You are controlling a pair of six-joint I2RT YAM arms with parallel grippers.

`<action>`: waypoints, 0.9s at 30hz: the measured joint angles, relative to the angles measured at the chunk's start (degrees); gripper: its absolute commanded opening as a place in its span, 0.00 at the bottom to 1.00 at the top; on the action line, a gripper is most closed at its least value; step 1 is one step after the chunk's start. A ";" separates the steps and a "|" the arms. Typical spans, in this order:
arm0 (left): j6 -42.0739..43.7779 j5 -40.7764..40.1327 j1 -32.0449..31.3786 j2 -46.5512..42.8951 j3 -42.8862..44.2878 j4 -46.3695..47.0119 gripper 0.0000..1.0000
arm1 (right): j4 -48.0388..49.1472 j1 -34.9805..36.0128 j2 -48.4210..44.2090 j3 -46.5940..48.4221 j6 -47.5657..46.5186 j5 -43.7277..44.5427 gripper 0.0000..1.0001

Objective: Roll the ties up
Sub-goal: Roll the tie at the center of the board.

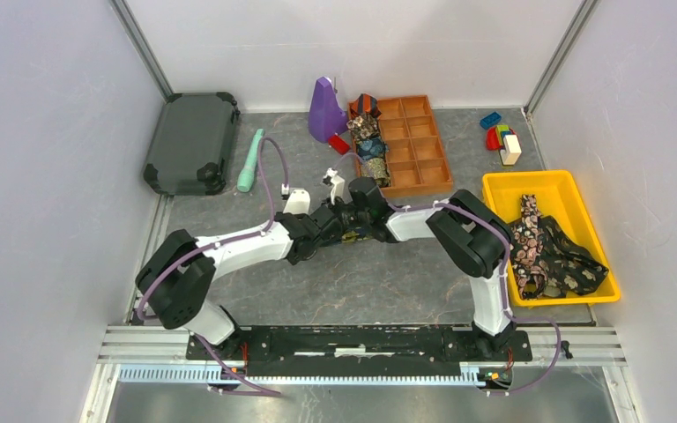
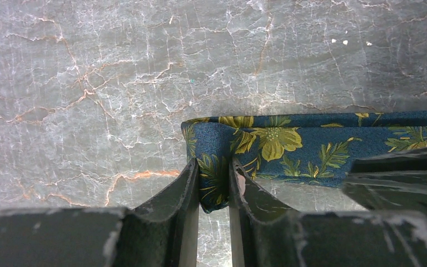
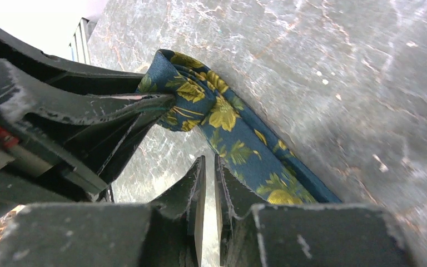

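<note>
Top external: marbled table, white walls

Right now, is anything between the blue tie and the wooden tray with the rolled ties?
Nothing visible on the table does. The left gripper holds the blue tie by its folded end, on the near side of the wooden tray, whose right-hand compartments are empty.

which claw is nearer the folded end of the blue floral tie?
Left. The left claw is clamped on the folded end of the blue floral tie. The right claw sits further along the strip, beside it, jaws nearly together.
</note>
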 measured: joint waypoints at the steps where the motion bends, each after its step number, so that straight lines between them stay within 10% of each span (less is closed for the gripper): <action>1: 0.00 -0.37 -0.28 0.63 0.42 -0.39 0.15 | 0.13 -0.57 -0.72 -0.94 -0.07 -0.07 0.17; 27: -0.22 -4.28 -5.20 17.57 12.13 -6.40 0.23 | 6.78 -10.03 -7.58 -12.55 1.31 0.48 0.16</action>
